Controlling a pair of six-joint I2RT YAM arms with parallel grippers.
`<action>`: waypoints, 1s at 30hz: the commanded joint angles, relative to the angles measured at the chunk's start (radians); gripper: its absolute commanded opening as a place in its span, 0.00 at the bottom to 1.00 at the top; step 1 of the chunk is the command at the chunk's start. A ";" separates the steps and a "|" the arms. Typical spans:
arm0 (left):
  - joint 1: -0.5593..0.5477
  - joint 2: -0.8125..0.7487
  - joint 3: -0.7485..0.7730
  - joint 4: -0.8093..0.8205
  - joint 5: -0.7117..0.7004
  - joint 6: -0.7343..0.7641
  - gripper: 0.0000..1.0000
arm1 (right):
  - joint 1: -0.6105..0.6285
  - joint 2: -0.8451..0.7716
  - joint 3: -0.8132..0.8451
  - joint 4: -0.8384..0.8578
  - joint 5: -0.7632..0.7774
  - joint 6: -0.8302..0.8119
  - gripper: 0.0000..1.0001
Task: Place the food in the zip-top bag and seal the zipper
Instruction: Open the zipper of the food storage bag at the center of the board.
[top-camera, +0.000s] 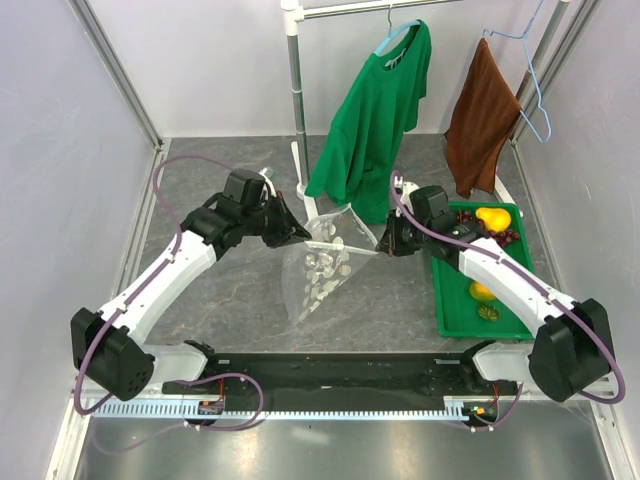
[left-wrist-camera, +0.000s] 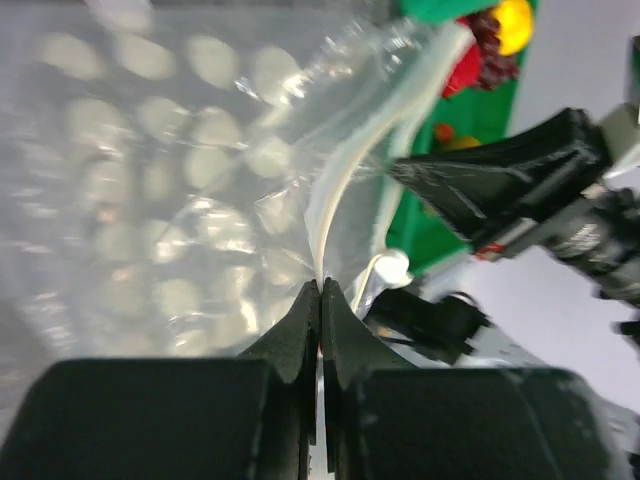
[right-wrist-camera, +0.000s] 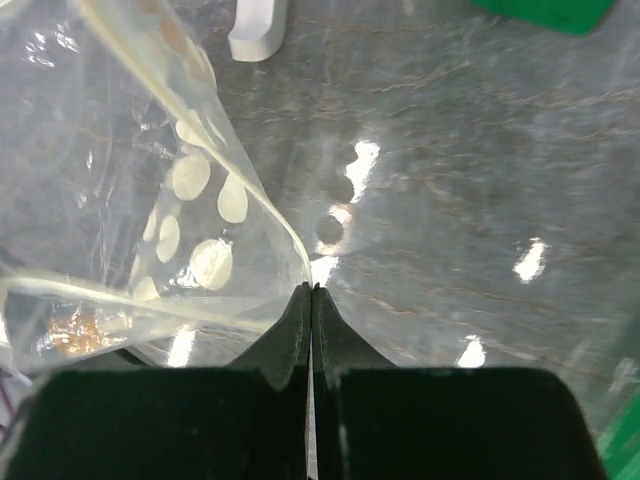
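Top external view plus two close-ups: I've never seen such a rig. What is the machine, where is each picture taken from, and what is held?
The machine is a left arm and a right arm bolted at the near edge of a table. The top view looks down from behind them; each close-up comes from a wrist camera, its own black fingers showing. The left end effector and right end effector are each shut on an edge of the clear dotted zip-top bag, held between them. Toy food lies on a green tray. A green shirt and brown cloth hang behind.
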 joint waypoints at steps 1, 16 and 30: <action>0.014 -0.032 0.094 -0.162 -0.207 0.309 0.02 | -0.052 -0.027 0.063 -0.126 0.060 -0.189 0.00; -0.004 0.051 0.054 -0.087 -0.028 0.277 0.02 | -0.070 -0.107 0.284 -0.356 -0.050 -0.547 0.78; -0.006 0.071 0.050 -0.069 -0.024 0.260 0.02 | -0.420 -0.067 0.269 -0.987 0.226 -1.309 0.98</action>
